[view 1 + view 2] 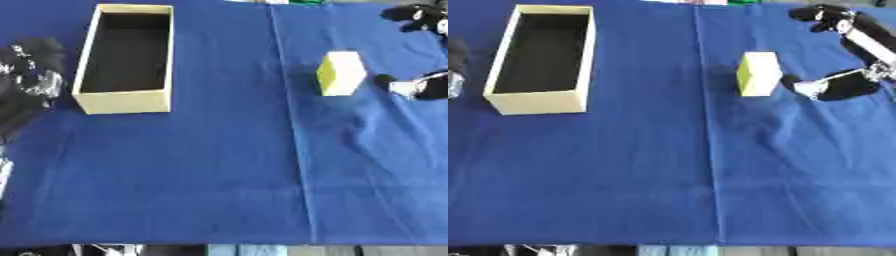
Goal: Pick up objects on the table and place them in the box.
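Note:
A pale yellow block [759,73] stands on the blue cloth, right of the middle. My right hand [846,84] comes in from the right edge, open and spread wide. One digit ends just right of the block, and I cannot tell whether it touches. Another digit [826,13] reaches up towards the far right corner. The cream box [122,102] with a dark, empty inside stands at the far left. My left hand [31,70] shows as a black and silver blur at the left edge, beside the box.
The blue cloth [219,165] covers the whole table, with a seam running front to back near the middle. The table's front edge lies along the bottom of the views. Nothing else lies on the cloth.

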`<action>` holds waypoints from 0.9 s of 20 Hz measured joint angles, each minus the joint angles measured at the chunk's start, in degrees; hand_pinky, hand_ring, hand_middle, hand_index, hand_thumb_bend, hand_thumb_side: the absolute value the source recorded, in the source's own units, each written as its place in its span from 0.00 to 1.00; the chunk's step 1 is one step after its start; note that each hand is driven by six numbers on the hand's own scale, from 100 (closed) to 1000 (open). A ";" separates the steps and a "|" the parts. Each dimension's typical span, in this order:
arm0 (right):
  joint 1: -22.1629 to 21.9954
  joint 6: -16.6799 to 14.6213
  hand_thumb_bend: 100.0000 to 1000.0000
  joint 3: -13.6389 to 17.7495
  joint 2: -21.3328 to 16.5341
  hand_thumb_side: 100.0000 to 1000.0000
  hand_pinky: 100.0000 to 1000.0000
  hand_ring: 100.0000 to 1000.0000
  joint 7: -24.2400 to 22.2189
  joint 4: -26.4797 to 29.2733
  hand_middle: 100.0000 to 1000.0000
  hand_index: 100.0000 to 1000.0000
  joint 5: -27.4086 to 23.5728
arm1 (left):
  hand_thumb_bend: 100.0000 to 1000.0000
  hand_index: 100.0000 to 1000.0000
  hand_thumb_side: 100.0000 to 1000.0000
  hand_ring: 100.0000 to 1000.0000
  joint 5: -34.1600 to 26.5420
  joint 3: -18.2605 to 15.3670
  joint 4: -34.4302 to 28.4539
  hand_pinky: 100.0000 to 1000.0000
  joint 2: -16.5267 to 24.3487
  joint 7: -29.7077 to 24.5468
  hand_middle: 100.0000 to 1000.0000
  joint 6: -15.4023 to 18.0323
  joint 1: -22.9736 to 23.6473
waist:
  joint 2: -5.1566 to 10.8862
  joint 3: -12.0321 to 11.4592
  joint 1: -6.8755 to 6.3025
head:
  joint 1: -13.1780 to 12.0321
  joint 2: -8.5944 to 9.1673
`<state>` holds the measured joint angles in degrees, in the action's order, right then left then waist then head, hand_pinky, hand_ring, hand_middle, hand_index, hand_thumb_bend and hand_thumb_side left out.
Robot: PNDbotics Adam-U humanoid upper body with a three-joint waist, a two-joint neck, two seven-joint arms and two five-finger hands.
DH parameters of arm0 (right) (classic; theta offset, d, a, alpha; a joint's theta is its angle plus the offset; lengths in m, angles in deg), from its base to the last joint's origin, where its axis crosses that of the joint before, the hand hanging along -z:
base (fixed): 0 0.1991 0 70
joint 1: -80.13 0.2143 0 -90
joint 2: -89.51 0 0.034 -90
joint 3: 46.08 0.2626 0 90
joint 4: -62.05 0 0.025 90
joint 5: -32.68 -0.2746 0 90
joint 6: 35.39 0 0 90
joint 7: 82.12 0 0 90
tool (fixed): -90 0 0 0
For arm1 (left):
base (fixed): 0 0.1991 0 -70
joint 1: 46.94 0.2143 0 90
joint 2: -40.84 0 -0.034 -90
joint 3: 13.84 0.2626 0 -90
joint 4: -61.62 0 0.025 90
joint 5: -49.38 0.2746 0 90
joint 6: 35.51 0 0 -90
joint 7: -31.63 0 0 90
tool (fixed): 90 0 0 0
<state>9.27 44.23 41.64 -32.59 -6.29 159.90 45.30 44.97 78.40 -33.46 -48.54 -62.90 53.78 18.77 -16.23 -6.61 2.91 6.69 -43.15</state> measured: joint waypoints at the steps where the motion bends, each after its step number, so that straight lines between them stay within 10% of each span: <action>1: 0.51 -0.15 0.33 -0.28 -0.35 0.09 0.86 0.94 -0.54 -0.51 0.89 0.96 0.03 | 0.00 0.77 0.16 0.78 0.00 0.01 0.00 0.53 0.00 -0.07 0.70 -0.01 0.00 | 0.01 -0.03 0.00 | 0.01 0.00; 18: 11.29 -1.00 0.34 -2.75 -1.43 0.08 0.85 0.92 -18.60 -11.08 0.87 0.94 3.56 | 0.00 0.77 0.16 0.78 0.00 0.36 0.01 0.53 0.03 -0.56 0.71 -0.08 0.00 | 0.43 -0.51 0.22 | 0.40 -0.05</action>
<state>20.56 43.23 38.89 -34.02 -24.89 148.82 48.86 44.97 78.76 -33.45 -48.51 -63.45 53.70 18.77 -15.80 -7.12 3.13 7.09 -43.21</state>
